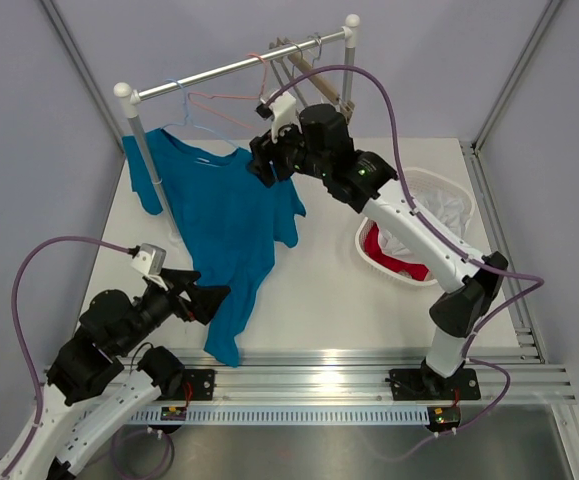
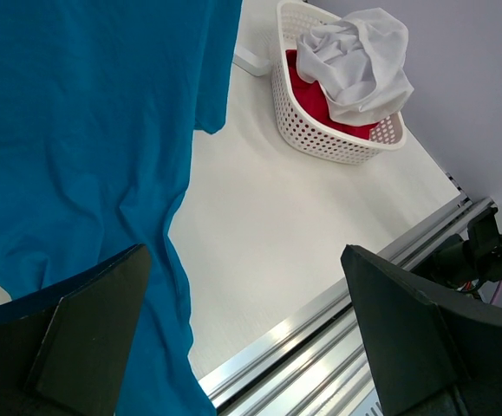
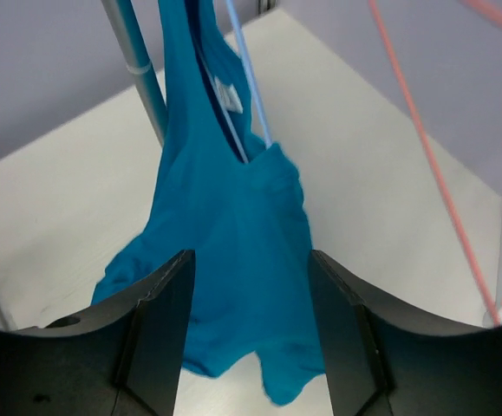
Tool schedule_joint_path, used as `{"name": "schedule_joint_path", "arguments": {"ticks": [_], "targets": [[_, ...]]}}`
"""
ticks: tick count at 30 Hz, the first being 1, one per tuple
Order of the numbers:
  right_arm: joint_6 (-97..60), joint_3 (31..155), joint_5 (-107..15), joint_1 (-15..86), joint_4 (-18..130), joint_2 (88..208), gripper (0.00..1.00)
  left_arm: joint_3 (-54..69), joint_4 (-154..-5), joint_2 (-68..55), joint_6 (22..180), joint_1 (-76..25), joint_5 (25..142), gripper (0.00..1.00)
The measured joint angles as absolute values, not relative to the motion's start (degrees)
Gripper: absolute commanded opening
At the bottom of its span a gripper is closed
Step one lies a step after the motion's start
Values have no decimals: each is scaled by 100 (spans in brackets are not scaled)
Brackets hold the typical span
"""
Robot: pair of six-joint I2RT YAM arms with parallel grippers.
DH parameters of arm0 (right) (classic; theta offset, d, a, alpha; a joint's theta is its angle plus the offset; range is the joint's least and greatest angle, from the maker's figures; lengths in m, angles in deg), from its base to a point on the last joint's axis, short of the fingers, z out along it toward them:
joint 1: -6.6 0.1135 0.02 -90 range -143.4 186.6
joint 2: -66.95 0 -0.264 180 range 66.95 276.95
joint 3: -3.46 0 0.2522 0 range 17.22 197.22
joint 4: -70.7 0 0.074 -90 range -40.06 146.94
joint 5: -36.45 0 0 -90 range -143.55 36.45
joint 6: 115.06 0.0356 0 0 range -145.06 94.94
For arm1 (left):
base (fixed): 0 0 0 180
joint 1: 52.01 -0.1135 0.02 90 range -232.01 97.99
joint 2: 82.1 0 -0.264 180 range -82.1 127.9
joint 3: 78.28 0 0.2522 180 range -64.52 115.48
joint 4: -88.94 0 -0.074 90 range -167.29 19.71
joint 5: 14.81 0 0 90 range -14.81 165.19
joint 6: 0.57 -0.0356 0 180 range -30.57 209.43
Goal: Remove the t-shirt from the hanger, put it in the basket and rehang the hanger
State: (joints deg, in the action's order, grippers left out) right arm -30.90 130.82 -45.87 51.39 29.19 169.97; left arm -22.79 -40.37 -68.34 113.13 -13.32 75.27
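A blue t-shirt (image 1: 227,225) hangs on a light blue wire hanger (image 1: 187,112) from the rack's rail (image 1: 231,68); its hem trails on the table. It fills the left of the left wrist view (image 2: 77,156) and the middle of the right wrist view (image 3: 233,251), where the hanger wire (image 3: 249,104) shows. My left gripper (image 1: 205,300) is open beside the shirt's lower hem, holding nothing. My right gripper (image 1: 266,163) is open, high up by the shirt's right shoulder, holding nothing.
A pink wire hanger (image 1: 231,98) and wooden hangers (image 1: 309,70) hang on the rail. The rack's white post (image 1: 144,160) stands left of the shirt. A white basket (image 1: 419,235) of red and white clothes sits right. An aluminium rail (image 1: 369,375) runs along the front edge.
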Motion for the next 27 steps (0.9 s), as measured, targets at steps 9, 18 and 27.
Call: {"name": "schedule_joint_path", "arguments": {"ticks": [9,18,27], "targets": [[-3031,14000,-4172,4643,2943,17592,67,-2292,-4096,-6813,11311,-1458,7636,99],[-2662,13546,-3459,4659,2989,17826,30,-2292,-4096,-6760,11302,-1491,7634,99],[-2590,13045,-4054,5150,3649,17686,0,-2263,-4091,-6719,11490,-1502,7144,99]]}}
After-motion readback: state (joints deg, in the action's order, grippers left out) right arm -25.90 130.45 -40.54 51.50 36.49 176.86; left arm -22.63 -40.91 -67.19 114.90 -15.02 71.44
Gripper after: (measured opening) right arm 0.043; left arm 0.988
